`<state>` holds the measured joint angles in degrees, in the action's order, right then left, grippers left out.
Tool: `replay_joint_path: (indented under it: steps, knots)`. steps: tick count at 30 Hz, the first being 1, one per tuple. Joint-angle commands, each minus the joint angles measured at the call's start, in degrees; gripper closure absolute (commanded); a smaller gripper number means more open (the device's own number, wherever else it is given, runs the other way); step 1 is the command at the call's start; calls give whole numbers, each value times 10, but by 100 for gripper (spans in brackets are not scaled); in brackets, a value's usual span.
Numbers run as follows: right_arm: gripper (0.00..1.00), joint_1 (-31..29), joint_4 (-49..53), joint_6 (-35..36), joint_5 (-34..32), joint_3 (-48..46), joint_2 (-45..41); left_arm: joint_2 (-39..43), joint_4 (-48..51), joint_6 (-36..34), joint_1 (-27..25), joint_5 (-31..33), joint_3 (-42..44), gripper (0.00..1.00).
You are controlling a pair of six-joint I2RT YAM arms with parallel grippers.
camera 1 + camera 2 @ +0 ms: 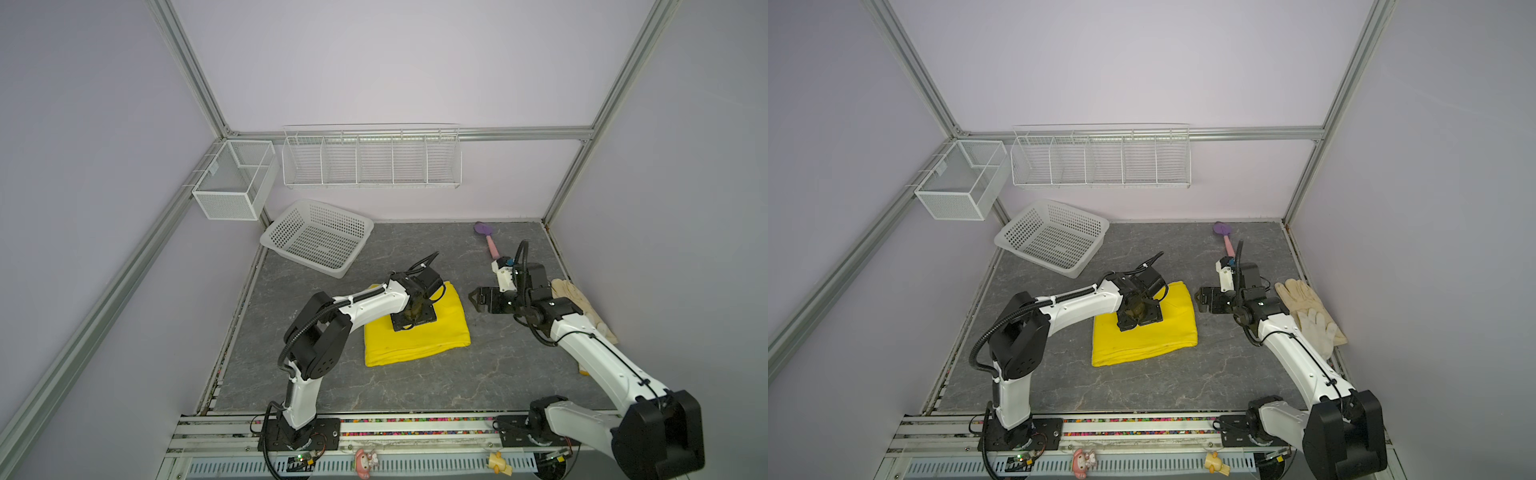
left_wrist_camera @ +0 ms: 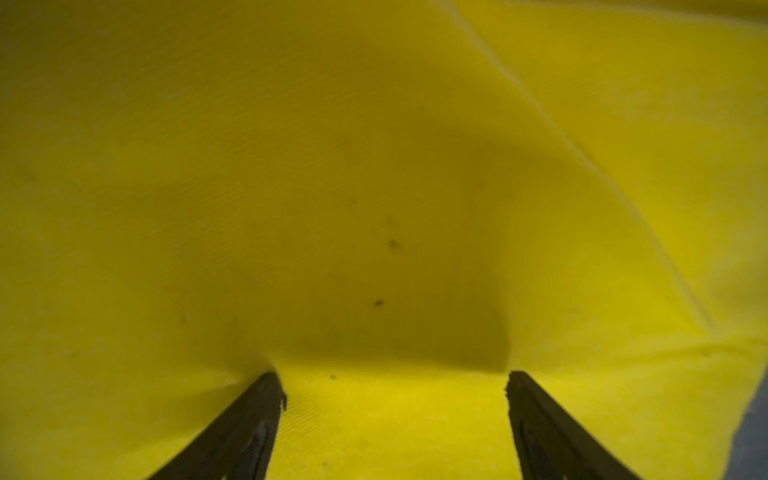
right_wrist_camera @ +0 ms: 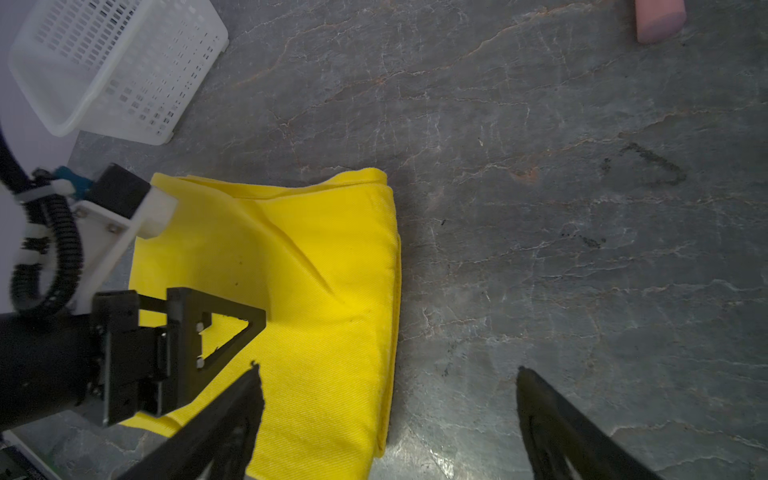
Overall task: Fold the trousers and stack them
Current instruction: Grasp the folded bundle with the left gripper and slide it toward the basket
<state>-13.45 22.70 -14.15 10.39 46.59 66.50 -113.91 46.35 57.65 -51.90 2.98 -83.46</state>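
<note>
We find the trousers folded into a flat yellow pad in the middle of the table. Near them, the white basket shows only its perforated floor. The wire rack and mesh box on the wall show only bare wire. The left jaws stand wide apart, tips resting on the cloth, gripping nothing. The right jaws gape over the table just beside the pad, holding nothing. A top view shows the cream gloves whole; the left wrist view is all yellow cloth.
</note>
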Motion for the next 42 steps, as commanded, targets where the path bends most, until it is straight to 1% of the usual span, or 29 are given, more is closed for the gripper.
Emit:
replay_joint_path:
  steps: [1,6,10,11,12,15,18,21,23,26,27,30,32,35,37,39,42]
  knots:
    - [5,9,13,2,10,-12,-12,-29,-15,11,4,29,5,15]
    - [5,13,18,3,11,-12,-13,-69,-6,-42,28,48,-36,15]
    - [5,13,19,4,13,-12,-14,-110,8,-84,52,60,-86,16]
    - [5,30,18,5,13,-9,-15,-120,10,-96,59,59,-100,16]
    - [5,32,19,6,13,-9,-14,-131,13,-103,65,55,-114,16]
    - [5,36,19,7,15,-7,-9,-172,38,-131,83,59,-179,16]
    - [5,39,13,2,17,-6,-6,-214,54,-188,92,68,-254,16]
    - [5,40,9,1,18,-5,0,-275,121,-235,105,91,-364,16]
    - [5,41,7,-1,18,-4,4,-302,127,-267,116,84,-410,17]
    - [5,44,8,2,18,-1,10,-335,150,-272,136,94,-469,17]
    - [5,45,8,2,18,-1,11,-346,154,-269,143,89,-487,17]
    - [5,49,8,5,21,1,16,-373,140,-273,163,41,-535,17]
    - [5,52,11,8,20,5,21,-384,116,-275,170,29,-551,17]
    - [5,55,12,7,22,10,26,-400,94,-292,175,47,-580,17]
    - [5,56,12,8,23,11,30,-416,98,-312,179,63,-613,17]
    - [5,57,14,9,24,11,34,-431,99,-313,190,60,-642,17]
    - [6,59,14,9,25,13,41,-430,67,-332,195,60,-645,18]
